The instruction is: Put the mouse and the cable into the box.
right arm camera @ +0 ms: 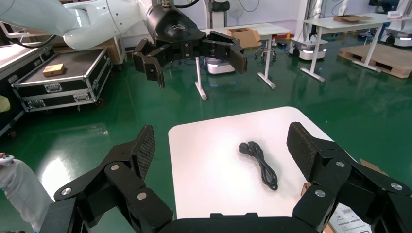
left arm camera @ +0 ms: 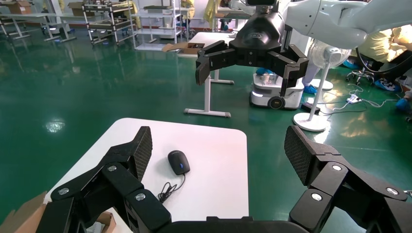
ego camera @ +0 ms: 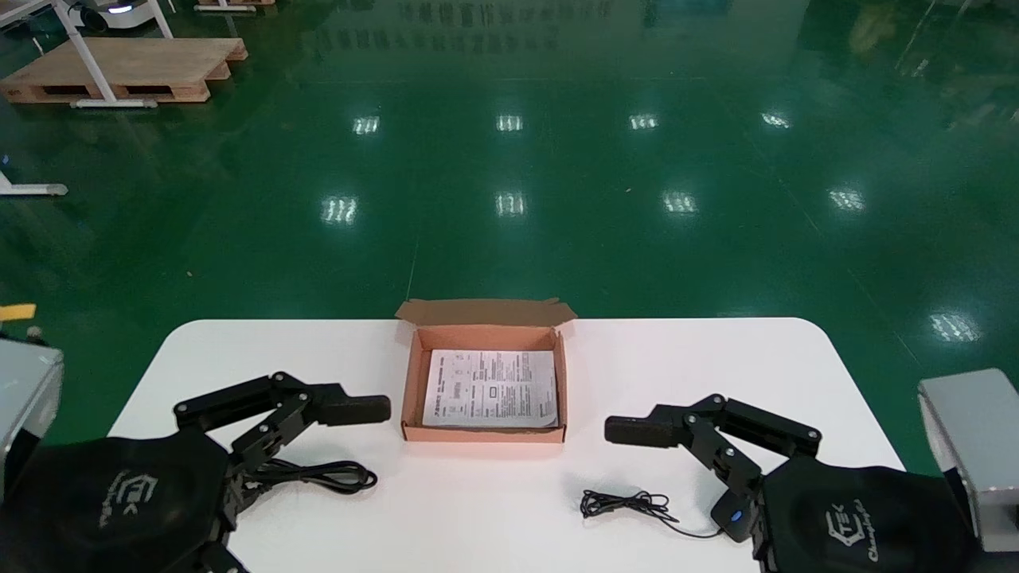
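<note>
An open cardboard box with a printed sheet inside stands mid-table in the head view. A coiled black cable lies to its left, under my open left gripper; the right wrist view shows that cable too. The black mouse lies front right, partly hidden by my open right gripper, with its bundled cord beside it. The left wrist view shows the mouse whole. Neither the left gripper nor the right gripper holds anything.
The white table has rounded corners, with green floor beyond its far edge. Grey housings sit off the left side and the right side. A wooden pallet lies far back on the left.
</note>
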`<state>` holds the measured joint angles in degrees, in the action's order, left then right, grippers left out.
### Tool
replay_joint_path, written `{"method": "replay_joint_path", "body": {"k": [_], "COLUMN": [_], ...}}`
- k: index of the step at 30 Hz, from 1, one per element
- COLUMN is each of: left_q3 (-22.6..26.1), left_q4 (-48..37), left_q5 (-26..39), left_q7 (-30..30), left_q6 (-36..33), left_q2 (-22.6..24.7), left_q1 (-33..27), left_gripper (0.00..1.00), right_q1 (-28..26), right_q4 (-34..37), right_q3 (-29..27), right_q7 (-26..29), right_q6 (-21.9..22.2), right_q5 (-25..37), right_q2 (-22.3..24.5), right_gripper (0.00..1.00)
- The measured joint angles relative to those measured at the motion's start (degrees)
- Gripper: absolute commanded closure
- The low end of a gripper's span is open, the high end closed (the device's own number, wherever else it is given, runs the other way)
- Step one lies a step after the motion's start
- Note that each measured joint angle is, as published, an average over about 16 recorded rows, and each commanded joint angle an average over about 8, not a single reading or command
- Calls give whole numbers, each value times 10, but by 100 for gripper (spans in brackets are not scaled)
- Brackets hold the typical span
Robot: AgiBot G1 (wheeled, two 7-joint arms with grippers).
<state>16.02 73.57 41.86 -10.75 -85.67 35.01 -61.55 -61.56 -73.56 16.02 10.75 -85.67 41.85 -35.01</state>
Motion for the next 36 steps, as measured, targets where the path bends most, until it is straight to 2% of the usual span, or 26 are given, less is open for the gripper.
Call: {"method": "replay_joint_path", "body": {"k": [31, 36], "left_q3": [0, 21], "left_q4": [0, 8], "left_q5": [1, 44], "left_q7": [0, -15], "left_q6": [0, -10], "left_q2": [0, -8], "left_q1": [0, -12], "left_gripper": [0, 0], "right_q1": [0, 0], "right_q4": [0, -5], "right_q3": [0, 5], "right_q7": [0, -10], "right_q6": [0, 8], "right_q5": [0, 22], "right_q2": [0, -1], "right_gripper": [0, 0]}}
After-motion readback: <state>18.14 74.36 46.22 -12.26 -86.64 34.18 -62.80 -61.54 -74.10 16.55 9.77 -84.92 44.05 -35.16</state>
